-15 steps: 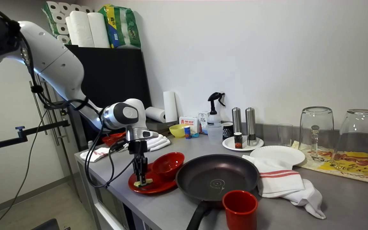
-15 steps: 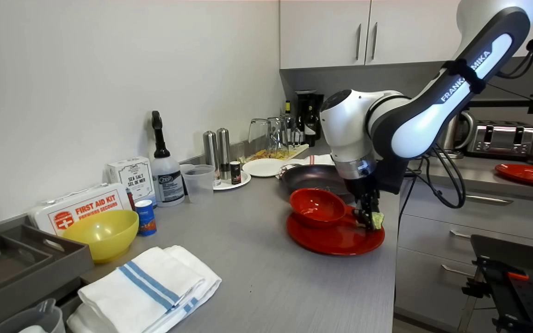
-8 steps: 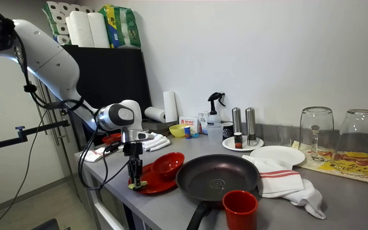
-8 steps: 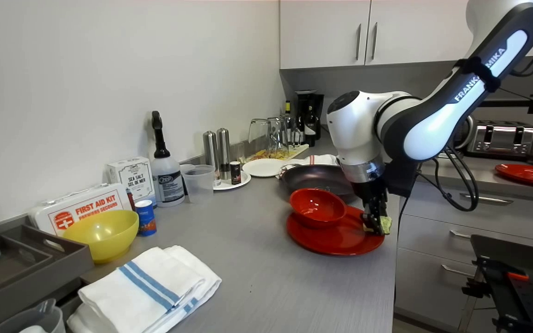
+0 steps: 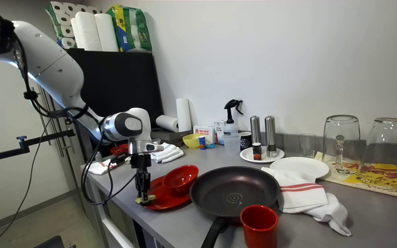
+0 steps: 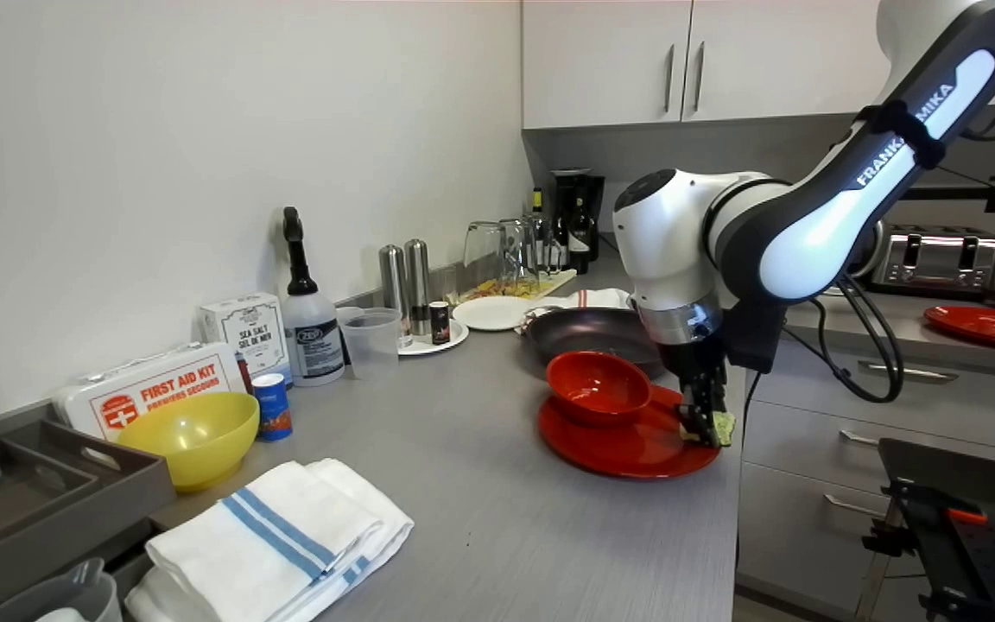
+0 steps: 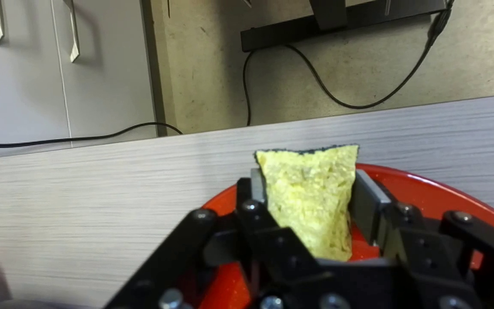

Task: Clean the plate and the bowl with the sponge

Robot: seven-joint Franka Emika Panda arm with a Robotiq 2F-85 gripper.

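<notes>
In the wrist view, we find the jaws clamped on the sponge [image 7: 311, 197], with the red plate [image 7: 427, 195] below it and the counter [image 7: 79, 206] showing past the rim. In an exterior view, we locate the sponge at the plate's rim nearest the counter's edge, while the red bowl [image 5: 180, 179] rests on the plate's other side, apart from the jaws. In an exterior view, we see the black frying pan [image 6: 588, 328] beyond the bowl; contact between sponge and plate cannot be confirmed there. We judge the step in hand to be wiping the plate at its edge; whether the bowl is done, we cannot tell. For the next move, we should hold the grip, draw the sponge inward with light downward pressure, and stop short of the bowl, which may slide if pushed.
</notes>
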